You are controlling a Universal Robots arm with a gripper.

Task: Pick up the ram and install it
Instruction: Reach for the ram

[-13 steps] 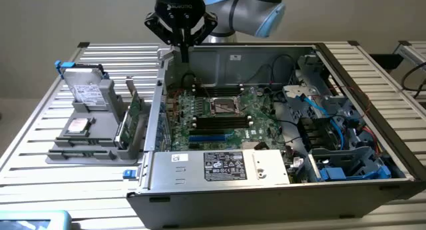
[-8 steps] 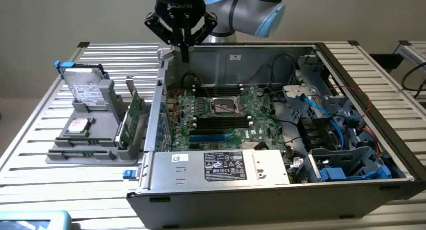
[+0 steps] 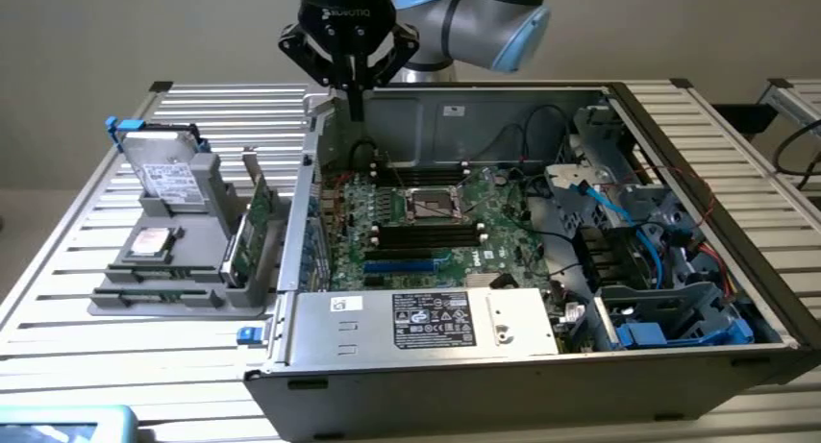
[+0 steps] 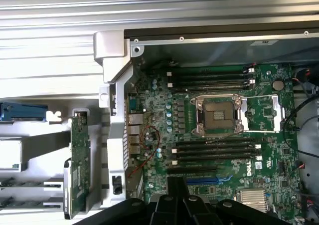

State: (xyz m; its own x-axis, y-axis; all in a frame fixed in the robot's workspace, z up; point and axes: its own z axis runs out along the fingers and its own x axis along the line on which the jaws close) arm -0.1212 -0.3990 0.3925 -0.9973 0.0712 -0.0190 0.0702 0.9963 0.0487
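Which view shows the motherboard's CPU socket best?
The wrist view: it looks straight down on the CPU socket, with its metal frame plain and memory slots on both sides. The exterior view shows the socket from farther off, at a slant.

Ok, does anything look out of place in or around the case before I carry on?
Nothing looks spilled or broken. One oddity: a thin red wire loops loose across the motherboard beside the rear ports, lying over components rather than routed along an edge.
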